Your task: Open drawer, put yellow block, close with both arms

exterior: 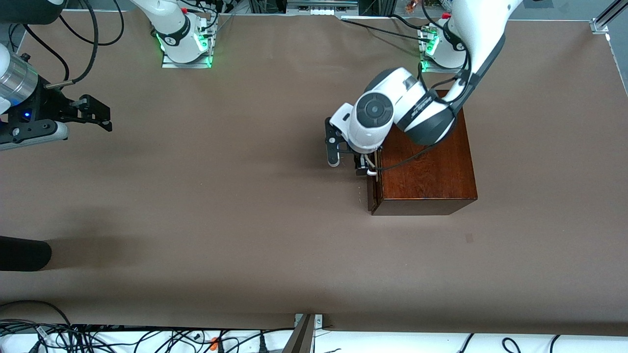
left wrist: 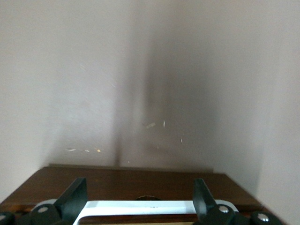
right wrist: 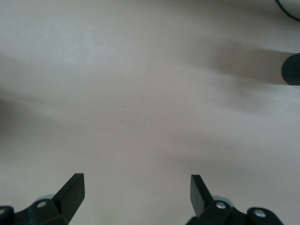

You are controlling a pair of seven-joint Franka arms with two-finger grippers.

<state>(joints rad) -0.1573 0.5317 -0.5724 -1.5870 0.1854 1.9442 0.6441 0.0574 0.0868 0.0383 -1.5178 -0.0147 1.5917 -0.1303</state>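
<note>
The reddish-brown wooden box [exterior: 427, 169] stands toward the left arm's end of the table. Its drawer's dark brown front [exterior: 373, 196] sits close against the box and faces the right arm's end. My left gripper [exterior: 364, 167] is at the drawer front. Its fingers [left wrist: 75, 197] are open, one on each side of the white U-shaped handle [left wrist: 145, 205], which lies between them in front of the dark drawer front [left wrist: 131, 180]. My right gripper [exterior: 100, 116] is open and empty [right wrist: 137, 190], held over bare table at the right arm's end. The yellow block is out of view.
A black rounded object [exterior: 22, 254] reaches in over the table at the right arm's end, nearer the front camera; it also shows in the right wrist view [right wrist: 291, 69]. Cables lie along the table's near edge [exterior: 147, 338].
</note>
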